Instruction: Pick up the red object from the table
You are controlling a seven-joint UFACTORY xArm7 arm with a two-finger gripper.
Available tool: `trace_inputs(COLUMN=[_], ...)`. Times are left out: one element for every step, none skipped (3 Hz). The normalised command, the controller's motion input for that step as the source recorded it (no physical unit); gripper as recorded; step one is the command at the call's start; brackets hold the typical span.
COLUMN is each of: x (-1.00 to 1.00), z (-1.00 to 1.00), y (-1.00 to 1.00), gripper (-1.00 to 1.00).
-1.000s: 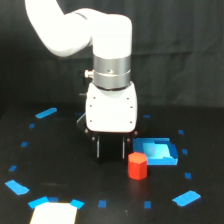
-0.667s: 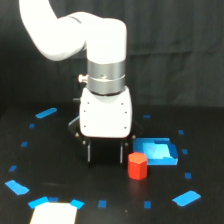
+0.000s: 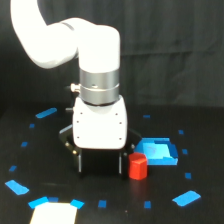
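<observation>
The red object (image 3: 138, 166), a small red-orange faceted block, stands on the black table (image 3: 45, 150) right of centre in the exterior view. My gripper (image 3: 100, 169) hangs from the white arm just to the block's left, low over the table. Its two dark fingers (image 3: 121, 163) stand wide apart with nothing between them. The block lies outside the jaws, close beside the finger on the exterior view's right; I cannot tell if they touch.
A flat blue square piece (image 3: 159, 151) lies just behind and right of the red block. Small blue tape marks (image 3: 189, 198) dot the table. A pale patch (image 3: 54, 214) sits at the near edge, lower left.
The arm has come nearer the camera, lower and slightly toward the exterior view's left. The red block and blue piece have not moved.
</observation>
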Motion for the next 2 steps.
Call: trace_inputs(x=[0.75, 0.04], z=[-0.05, -0.25], y=[-1.00, -0.41], gripper=[1.00, 0.45])
